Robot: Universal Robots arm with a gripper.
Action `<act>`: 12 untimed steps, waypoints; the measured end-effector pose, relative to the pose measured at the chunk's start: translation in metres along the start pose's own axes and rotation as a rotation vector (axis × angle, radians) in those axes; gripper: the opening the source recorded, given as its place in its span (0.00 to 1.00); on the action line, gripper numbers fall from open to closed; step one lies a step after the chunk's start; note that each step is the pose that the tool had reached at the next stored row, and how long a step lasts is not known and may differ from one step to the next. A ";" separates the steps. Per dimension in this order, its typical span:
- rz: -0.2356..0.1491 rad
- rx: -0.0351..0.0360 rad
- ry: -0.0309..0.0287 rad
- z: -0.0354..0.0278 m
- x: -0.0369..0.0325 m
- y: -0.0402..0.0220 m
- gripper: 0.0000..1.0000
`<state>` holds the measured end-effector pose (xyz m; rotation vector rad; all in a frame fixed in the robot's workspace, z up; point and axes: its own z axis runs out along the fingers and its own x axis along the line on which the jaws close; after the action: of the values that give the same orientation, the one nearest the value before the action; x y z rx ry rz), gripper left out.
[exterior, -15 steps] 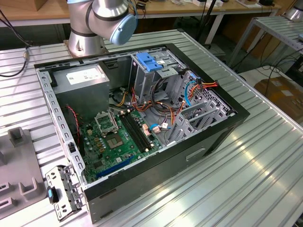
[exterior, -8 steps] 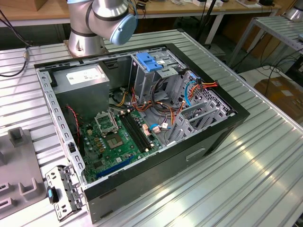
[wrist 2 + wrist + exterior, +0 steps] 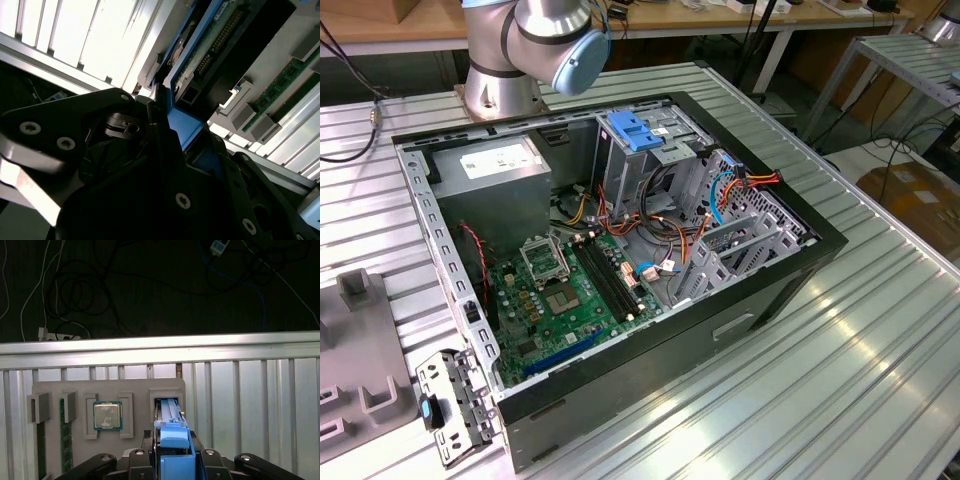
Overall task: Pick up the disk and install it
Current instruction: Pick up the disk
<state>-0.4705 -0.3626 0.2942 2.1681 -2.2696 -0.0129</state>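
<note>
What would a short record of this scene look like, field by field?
gripper: shut on the disk by its blue bracket
disk: edge-on in a slot of the grey tray, not yet installed
also in tray: processor chip, memory stick
computer case: open, lying on the ribbed metal table

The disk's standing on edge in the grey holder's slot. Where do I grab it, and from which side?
Take the disk by its blue-bracketed end, which stands proud of the grey holder, pinching across its two broad faces. The slot walls cover the rest, so come straight in from the slot's open side. The gripper is lined up that way.
</note>
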 end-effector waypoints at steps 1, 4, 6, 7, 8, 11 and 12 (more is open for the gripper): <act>0.000 0.0001 -0.0001 -0.0001 0.0000 0.0000 0.37; 0.000 -0.0001 0.0001 -0.0011 0.0000 0.0000 0.37; 0.000 -0.0002 0.0001 -0.0020 0.0000 0.0000 0.37; 0.000 -0.0003 0.0001 -0.0027 0.0000 0.0000 0.37; 0.000 -0.0002 0.0001 -0.0033 0.0000 0.0000 0.37; 0.000 -0.0001 0.0000 -0.0063 0.0000 0.0001 0.37; 0.000 -0.0001 0.0000 -0.0070 0.0000 0.0001 0.37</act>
<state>-0.4705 -0.3626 0.3012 2.1680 -2.2695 -0.0129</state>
